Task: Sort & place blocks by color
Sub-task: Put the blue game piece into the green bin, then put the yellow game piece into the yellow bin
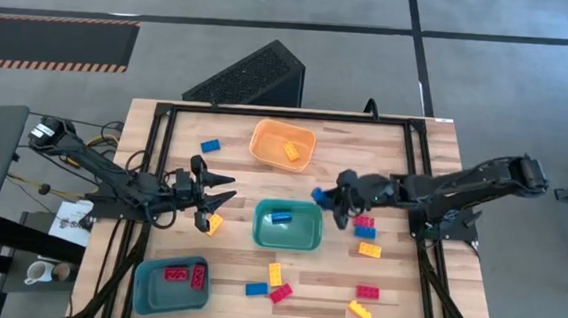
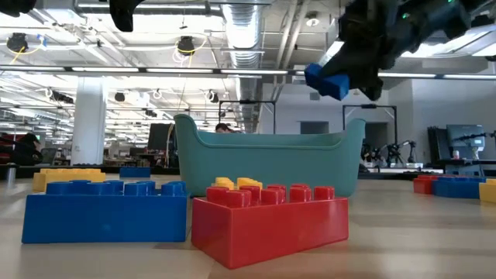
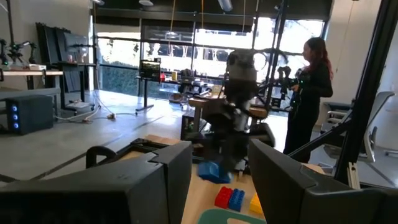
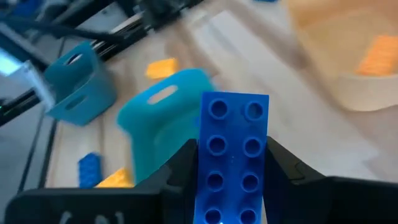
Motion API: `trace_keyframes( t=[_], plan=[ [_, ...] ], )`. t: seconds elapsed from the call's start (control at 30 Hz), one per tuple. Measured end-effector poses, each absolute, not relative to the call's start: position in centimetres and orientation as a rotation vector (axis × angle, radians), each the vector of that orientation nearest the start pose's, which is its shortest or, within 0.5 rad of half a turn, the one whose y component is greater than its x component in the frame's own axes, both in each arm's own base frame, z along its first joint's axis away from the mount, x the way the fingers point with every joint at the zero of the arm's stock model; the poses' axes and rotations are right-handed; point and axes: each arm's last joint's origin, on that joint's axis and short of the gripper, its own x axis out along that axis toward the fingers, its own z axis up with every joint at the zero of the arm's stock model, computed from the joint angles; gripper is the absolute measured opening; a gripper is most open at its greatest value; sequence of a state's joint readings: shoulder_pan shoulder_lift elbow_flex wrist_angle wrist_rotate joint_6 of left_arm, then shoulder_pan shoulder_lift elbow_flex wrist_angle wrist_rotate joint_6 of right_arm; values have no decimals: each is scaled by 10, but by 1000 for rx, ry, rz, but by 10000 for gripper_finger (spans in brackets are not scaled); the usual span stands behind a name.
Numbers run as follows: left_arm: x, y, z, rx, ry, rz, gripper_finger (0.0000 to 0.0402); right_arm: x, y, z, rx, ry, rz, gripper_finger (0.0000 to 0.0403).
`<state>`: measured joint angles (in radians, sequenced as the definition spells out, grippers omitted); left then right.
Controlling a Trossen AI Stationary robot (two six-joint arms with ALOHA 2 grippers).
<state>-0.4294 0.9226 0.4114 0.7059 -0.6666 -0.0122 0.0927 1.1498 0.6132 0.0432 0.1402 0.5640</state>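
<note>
Right wrist view: right gripper (image 4: pixel 231 186) is clamped on a blue brick (image 4: pixel 231 155), studs facing the camera, long axis running straight out along the fingers. High view puts that brick (image 1: pixel 318 194) in the air just right of the teal bin (image 1: pixel 310 243), near its far right corner, above bare table. Low view confirms the brick (image 2: pixel 325 81) is well above the bin rim.

Left gripper (image 1: pixel 213 194) hangs left of the teal bin with its jaws spread and nothing between them; a yellow brick (image 1: pixel 214 223) lies just near of it.

Bins:
- teal: one blue brick (image 1: pixel 280 217)
- orange bin (image 1: pixel 265 150), far centre: one yellow brick (image 1: pixel 291 151)
- blue bin (image 1: pixel 149 292), near left: two red bricks (image 1: pixel 186 273)

Loose bricks lie right of and near the teal bin; one blue brick (image 1: pixel 210 146) sits far left. Table (image 1: pixel 425 299) is open between the bins.
</note>
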Motion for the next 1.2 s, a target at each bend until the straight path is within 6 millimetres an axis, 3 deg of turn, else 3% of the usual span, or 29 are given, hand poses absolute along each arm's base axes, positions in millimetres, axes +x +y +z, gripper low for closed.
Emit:
trace_keyframes(
  t=[0.2,0.43,0.63,0.8,1.03,1.2],
  plan=[
    [182,-64,264,-123,-169,230,146,248,36,216,481,469,-118,133],
    [183,-64,261,-131,-147,228,146,259,38,206,481,498,-121,258],
    [183,-64,261,-132,-140,230,146,263,42,222,458,612,-85,303],
    [184,-65,260,-124,-132,194,146,250,59,235,335,873,-95,301],
    [184,-67,260,-124,-134,131,146,213,82,217,315,1205,-193,299],
    [184,-66,260,-129,-134,161,146,190,97,203,312,1323,-251,299]
  ],
)
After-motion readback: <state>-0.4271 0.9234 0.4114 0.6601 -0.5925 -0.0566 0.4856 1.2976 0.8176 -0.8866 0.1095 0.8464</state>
